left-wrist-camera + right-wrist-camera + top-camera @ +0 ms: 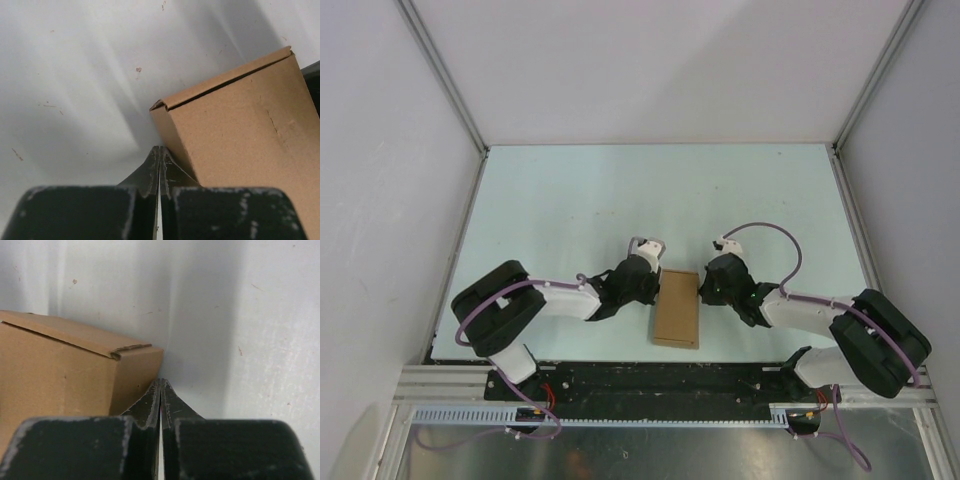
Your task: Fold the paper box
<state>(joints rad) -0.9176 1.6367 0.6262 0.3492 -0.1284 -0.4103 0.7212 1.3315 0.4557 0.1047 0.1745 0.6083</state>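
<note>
Now, step: paper box (677,308) looks fully folded, lid tucked.
Left pincer (160,148): closed, empty.
Right pincer (160,381): closed, empty.
Next: likely back both away.

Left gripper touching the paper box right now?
Cannot tell. In the left wrist view the left gripper, jaws shut, sits right beside the paper box with no visible gap, but contact isn't plain. The top view hides the tips.

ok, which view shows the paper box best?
Top external: the whole paper box is in frame, seen from above. Left wrist shows only one corner and a flap seam, cropped; right wrist shows the same from the other side.
</note>
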